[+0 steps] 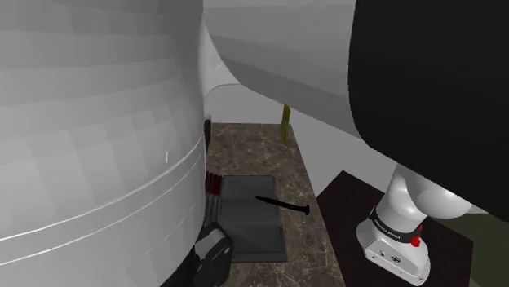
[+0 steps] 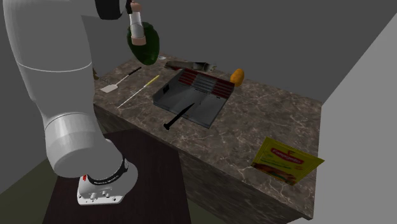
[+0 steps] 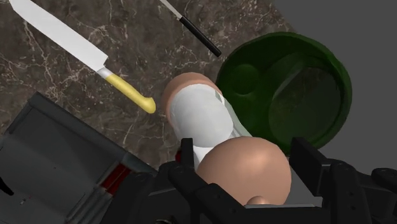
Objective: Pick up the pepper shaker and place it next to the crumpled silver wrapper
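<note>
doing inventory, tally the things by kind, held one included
utensils (knife, spatula, black tool): 3
green bowl: 1
pepper shaker: 1
dark tray: 1
silver wrapper: 1
orange item: 1
yellow packet: 1
total: 9

Nine things, one of each kind. One white pepper shaker (image 2: pixel 135 25) with tan ends. One dark green bowl (image 2: pixel 146 48). One yellow-handled knife (image 3: pixel 83 54). One white spatula (image 2: pixel 109 88) with a thin black handle. One dark grey tray (image 2: pixel 203 108) with red ribs at one end. One all-black long tool (image 1: pixel 285 204). One crumpled silver wrapper (image 2: pixel 191 65). One small orange rounded thing (image 2: pixel 237 76). One yellow-and-red packet (image 2: pixel 286 160). One marbled counter (image 2: pixel 267 121) is below them.
</note>
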